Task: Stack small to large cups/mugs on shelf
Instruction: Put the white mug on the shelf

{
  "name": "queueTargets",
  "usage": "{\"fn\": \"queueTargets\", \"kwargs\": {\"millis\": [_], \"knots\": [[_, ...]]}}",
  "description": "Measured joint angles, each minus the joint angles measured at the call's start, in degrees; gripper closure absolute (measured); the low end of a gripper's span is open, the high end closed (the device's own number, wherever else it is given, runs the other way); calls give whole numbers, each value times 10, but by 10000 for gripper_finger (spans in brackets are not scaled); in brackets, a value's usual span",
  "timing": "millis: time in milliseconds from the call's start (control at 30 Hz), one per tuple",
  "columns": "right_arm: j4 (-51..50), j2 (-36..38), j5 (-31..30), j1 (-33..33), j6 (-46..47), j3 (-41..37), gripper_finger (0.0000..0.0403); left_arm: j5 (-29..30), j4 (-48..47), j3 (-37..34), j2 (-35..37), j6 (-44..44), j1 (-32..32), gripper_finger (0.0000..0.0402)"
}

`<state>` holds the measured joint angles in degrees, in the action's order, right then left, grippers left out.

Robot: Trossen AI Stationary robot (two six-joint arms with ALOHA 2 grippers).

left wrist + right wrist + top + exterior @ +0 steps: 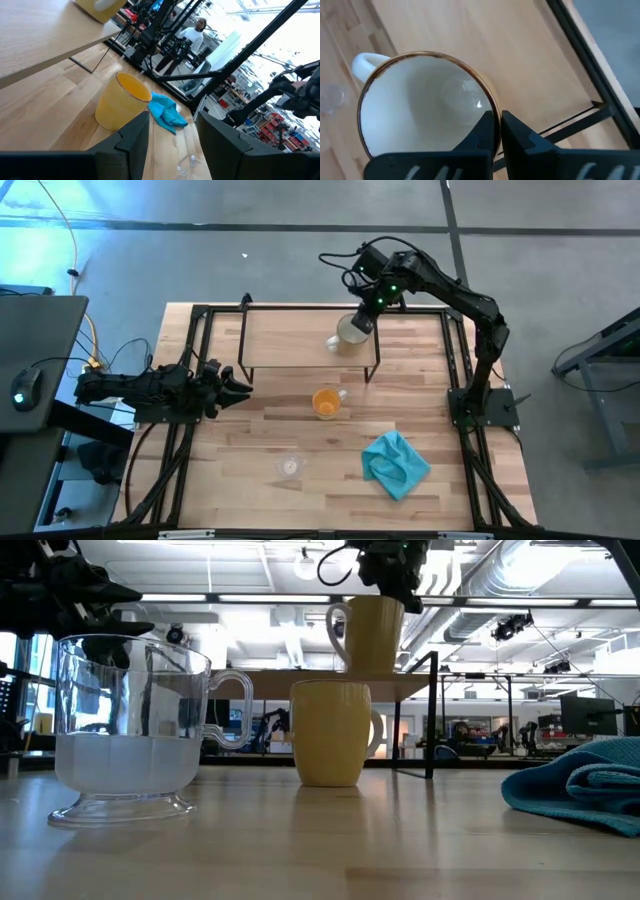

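The right gripper [362, 323] is pinching the rim of the cream-white mug [348, 333] between clenched fingers [485, 131], one inside and one outside the wall; the mug is standing upright on the shelf [290, 340], toward its right end. The orange mug [326, 402] is sitting on the table [250, 470] just near of the shelf. The clear glass cup [290, 467] is standing nearer still, left of the teal cloth [396, 463]. The left gripper [232, 389] is waiting with fingers spread at the table's left edge, grasping nothing.
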<state>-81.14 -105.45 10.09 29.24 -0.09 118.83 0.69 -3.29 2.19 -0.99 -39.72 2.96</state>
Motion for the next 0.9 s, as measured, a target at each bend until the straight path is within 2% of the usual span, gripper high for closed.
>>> {"fn": "queueTargets", "kwargs": {"millis": [667, 900], "knots": [[8, 1, -23, -8, 3, 0, 402, 0, 0, 0, 0, -11, 0, 247], [20, 1, -24, -8, 18, 0, 382, 0, 0, 0, 0, -11, 0, 247]]}}
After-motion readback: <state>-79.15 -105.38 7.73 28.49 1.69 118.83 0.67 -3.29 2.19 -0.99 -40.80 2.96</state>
